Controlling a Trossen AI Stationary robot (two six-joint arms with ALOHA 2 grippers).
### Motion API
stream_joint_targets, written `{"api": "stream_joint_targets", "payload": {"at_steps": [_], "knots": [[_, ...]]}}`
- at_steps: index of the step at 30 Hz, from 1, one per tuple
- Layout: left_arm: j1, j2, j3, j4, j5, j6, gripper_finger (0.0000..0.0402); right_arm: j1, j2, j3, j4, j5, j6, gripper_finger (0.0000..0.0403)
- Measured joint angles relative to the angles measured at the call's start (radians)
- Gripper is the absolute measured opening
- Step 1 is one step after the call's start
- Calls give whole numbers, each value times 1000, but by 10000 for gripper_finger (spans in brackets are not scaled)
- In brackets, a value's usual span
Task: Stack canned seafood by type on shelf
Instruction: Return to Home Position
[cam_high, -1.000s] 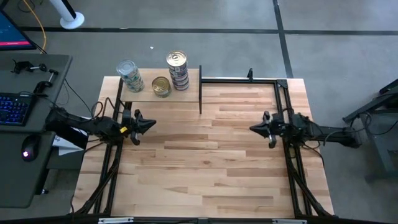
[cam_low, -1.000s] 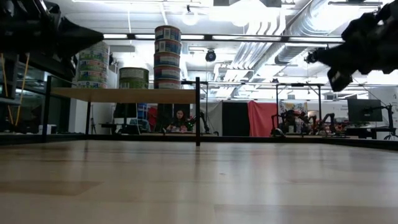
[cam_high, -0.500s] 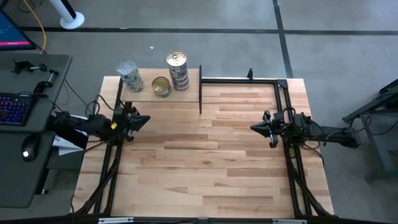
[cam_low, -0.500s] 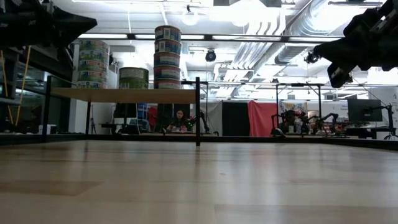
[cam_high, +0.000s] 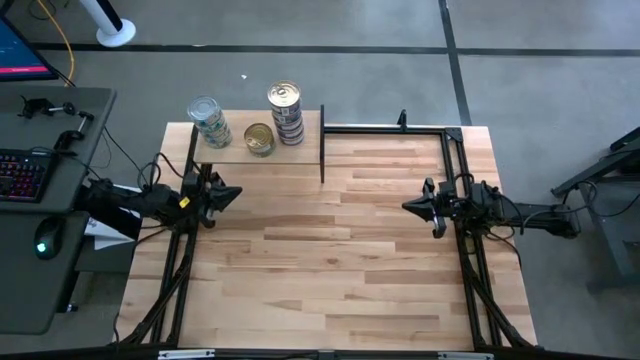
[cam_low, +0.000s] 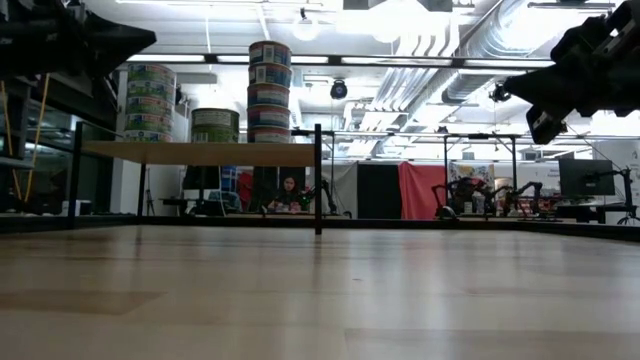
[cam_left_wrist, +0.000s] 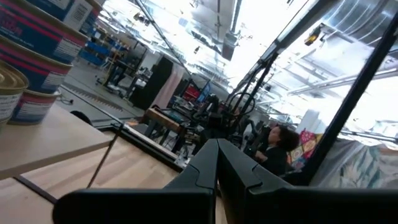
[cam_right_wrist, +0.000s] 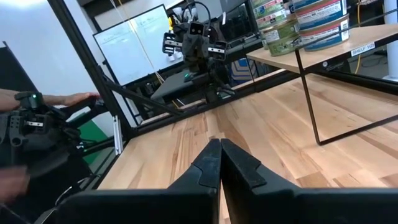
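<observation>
At the side edges of the table (cam_high: 330, 270), well clear of the far-left shelf (cam_high: 300, 155) bearing three stacks of canned seafood (cam_high: 286, 112), bring left gripper (cam_high: 234, 192) and right gripper (cam_high: 407, 207), both closed tight on nothing, level to rest, with no swing toward the tall stacks.

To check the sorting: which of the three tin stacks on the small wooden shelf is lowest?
The middle stack of greenish tins; the green-white stack and the blue-labelled stack flanking it rise clearly higher.
</observation>
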Motion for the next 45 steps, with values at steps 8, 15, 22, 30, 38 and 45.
{"api": "stream_joint_targets", "payload": {"at_steps": [8,15,22,30,38,45], "knots": [[12,0,0,-59,0,217,0,0,0,0,-4,0,0,0],[143,0,0,-250,180,396,1,0,1,0,-19,0,0,0],[207,0,0,-295,492,408,1,0,1,0,-20,0,0,0],[196,0,0,-282,510,349,1,0,1,0,-19,0,0,0],[196,0,0,-281,507,349,1,0,1,0,-19,0,0,0],[196,0,0,-280,506,349,1,0,1,0,-19,0,0,0]]}}
